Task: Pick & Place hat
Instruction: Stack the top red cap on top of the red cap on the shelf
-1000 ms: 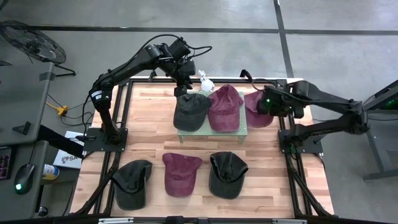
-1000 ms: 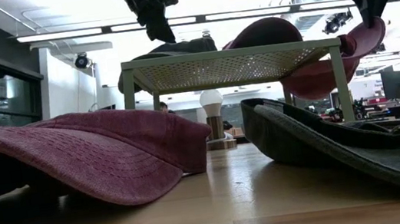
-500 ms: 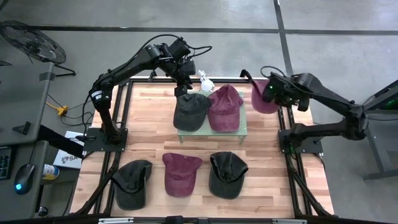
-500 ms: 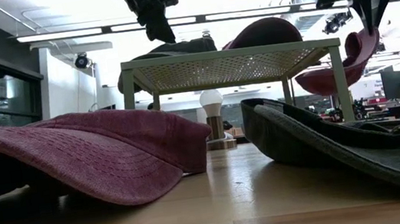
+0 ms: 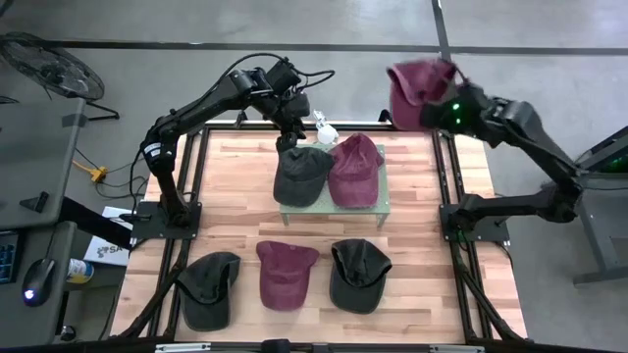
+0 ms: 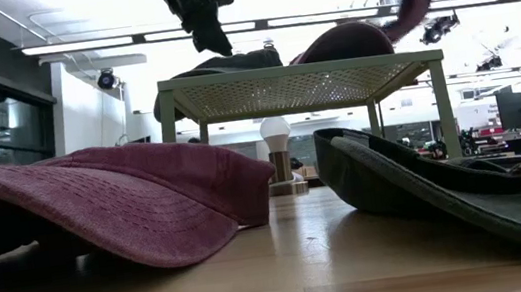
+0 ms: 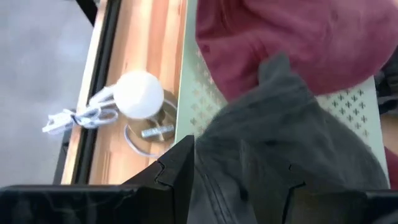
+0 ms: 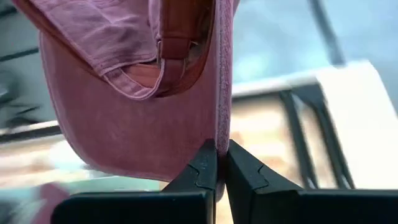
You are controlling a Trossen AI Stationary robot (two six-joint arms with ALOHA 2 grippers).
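Observation:
A green perforated rack point(image 5: 334, 209) stands mid-table. On it lie a dark grey cap point(image 5: 299, 175) and a maroon cap point(image 5: 355, 169). My left gripper point(image 5: 289, 137) is at the far end of the grey cap and is part open. My right gripper point(image 5: 446, 106) is raised beyond the table's far right corner. It is shut on a second maroon cap point(image 5: 422, 80), whose inside and back strap point(image 8: 177, 46) show in the right wrist view. My left gripper has its two fingers part open at the dark grey cap's far end. It comes slanting down from the far side. The cap rests on the rack. My right gripper pinches a thin edge of the maroon cap point(image 8: 222, 124) between its two fingers point(image 8: 205, 165). That cap is lifted clear of the rack and table.
Three more caps lie along the table's near side: dark grey point(image 5: 209, 289), maroon point(image 5: 287, 275) and dark grey point(image 5: 358, 275). A small white lamp point(image 5: 324, 127) stands behind the rack at the far edge. The rack's right end point(image 5: 383, 196) is bare.
My right gripper has risen and swung toward the far edge, turning as it went. It has carried its maroon cap off the rack's right end, up and clear of the table. My left gripper and the caps on the rack have kept still.

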